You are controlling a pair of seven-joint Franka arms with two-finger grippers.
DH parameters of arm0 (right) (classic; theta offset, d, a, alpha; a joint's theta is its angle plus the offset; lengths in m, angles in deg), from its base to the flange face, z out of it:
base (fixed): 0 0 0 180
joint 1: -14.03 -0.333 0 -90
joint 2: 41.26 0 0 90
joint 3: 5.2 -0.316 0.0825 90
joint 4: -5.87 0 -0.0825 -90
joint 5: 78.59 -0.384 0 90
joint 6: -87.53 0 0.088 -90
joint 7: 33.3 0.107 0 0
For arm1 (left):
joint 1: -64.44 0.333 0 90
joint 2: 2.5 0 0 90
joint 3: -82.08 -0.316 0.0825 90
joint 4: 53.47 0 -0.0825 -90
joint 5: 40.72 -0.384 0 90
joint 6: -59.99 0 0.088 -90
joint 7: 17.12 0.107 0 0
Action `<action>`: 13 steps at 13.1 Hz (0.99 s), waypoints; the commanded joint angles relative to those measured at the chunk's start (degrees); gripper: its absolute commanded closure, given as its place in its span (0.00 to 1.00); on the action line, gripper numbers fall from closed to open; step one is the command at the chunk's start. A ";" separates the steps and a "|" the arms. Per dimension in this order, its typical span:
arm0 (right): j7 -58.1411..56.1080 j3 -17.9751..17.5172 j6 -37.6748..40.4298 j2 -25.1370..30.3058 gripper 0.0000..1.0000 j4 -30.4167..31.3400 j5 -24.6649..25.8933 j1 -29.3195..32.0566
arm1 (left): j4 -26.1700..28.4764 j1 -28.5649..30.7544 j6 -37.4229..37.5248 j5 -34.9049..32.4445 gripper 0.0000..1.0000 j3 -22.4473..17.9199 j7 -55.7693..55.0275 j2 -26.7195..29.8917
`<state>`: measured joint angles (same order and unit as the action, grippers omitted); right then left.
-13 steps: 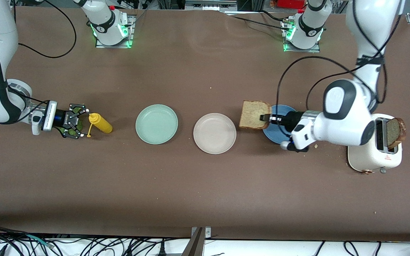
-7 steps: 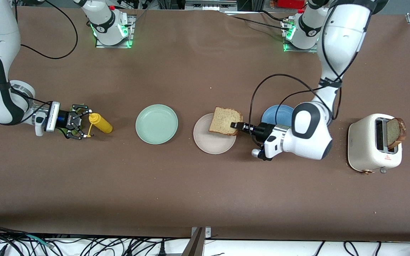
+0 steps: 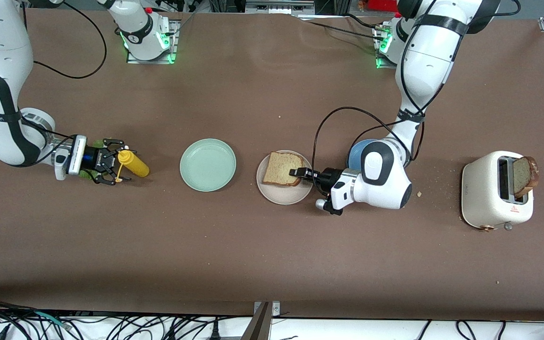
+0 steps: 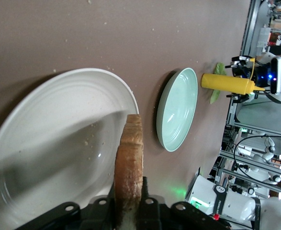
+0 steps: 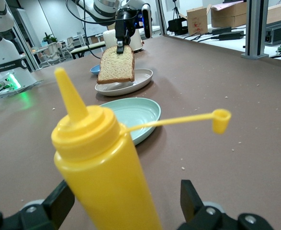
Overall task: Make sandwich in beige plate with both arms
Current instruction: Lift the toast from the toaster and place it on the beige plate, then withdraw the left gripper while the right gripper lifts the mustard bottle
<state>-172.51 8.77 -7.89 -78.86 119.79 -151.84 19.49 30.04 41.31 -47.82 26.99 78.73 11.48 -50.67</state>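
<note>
While the left gripper (image 3: 295,172) pinches the crust edge of a square slice of light brown bread (image 3: 279,175), the slice stands tilted over the beige plate (image 3: 275,194), its lower edge close to the matte, shallow dish; the left wrist view shows the brown crust edge-on between the black fingers, with faint concentric rings in the plate's pale floor. Whether the bread already touches the plate cannot be told. Toward the right arm's end sits a round mint-green plate (image 3: 208,164) with a low raised rim, and toward the left arm's end a blue plate (image 3: 356,152) lies partly hidden under the left arm. The right gripper (image 3: 110,168) lies low at the right arm's end of the table, its fingers spread wide on either side of a glossy yellow squeeze bottle (image 3: 133,163) with a conical nozzle and a dangling cap, not clamped on it; a crinkled green lettuce leaf (image 3: 93,143) peeks out beside the gripper. A cream toaster (image 3: 495,199) with rounded corners holds a second, darker slice (image 3: 524,175) upright in a slot. The table (image 3: 272,255) is covered in dull brown material dotted with crumbs; cables trail along its near edge.
</note>
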 commanded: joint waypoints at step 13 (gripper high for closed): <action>0.41 0.36 -12.15 3.94 1.00 -1.51 -3.31 -6.50 | 0.07 7.31 -1.53 -10.46 0.00 -10.96 -1.43 5.09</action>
<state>-175.02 8.77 -17.60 -77.19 118.19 -154.93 15.03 29.40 48.98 -49.83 21.60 69.81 12.87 -48.76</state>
